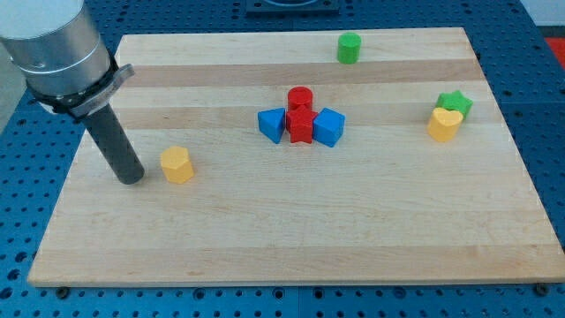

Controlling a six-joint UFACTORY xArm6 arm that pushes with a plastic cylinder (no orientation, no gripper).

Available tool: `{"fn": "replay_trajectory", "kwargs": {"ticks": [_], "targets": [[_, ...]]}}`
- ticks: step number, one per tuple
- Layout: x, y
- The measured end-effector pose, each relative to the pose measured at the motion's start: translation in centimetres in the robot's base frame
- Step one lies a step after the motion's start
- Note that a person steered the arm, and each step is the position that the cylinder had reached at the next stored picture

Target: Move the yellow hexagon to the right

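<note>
Obs: yellow hexagon [177, 164] sits on the wooden board [291, 247] toward the view's left, well apart from every other block. My tip [130, 177] rests on the board just beside it, at about 9 o'clock from the block (the hexagon is at 3 o'clock from my tip). A narrow strip of bare wood shows between them, so not touching, as far as can be judged.

Key relation: my tip, the hexagon and the wanted direction lie nearly on one line, running 9 to 3 o'clock. A straight push toward the view's right should meet the block near the middle of its left face. My tip looks slightly lower in the view than the block's centre, which may turn the block a little toward 2 o'clock.

Pose: the rod leans, its upper end toward 11 o'clock under the grey cylinder of the arm [55, 44]. There is no hand to open or close; the rod holds nothing.

Path at 3 o'clock: open wood. The cluster of blue triangle [272, 124], red cylinder [299, 96], red star [301, 126] and blue cube [328, 127] lies at about 2 o'clock, higher in the view and off the line
</note>
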State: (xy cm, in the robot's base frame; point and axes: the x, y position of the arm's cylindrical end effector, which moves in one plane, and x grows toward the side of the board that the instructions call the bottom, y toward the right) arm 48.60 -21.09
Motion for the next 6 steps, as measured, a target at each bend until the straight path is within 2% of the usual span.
{"fn": "replay_trajectory", "kwargs": {"ticks": [6], "targets": [[-2.0,12.9]]}}
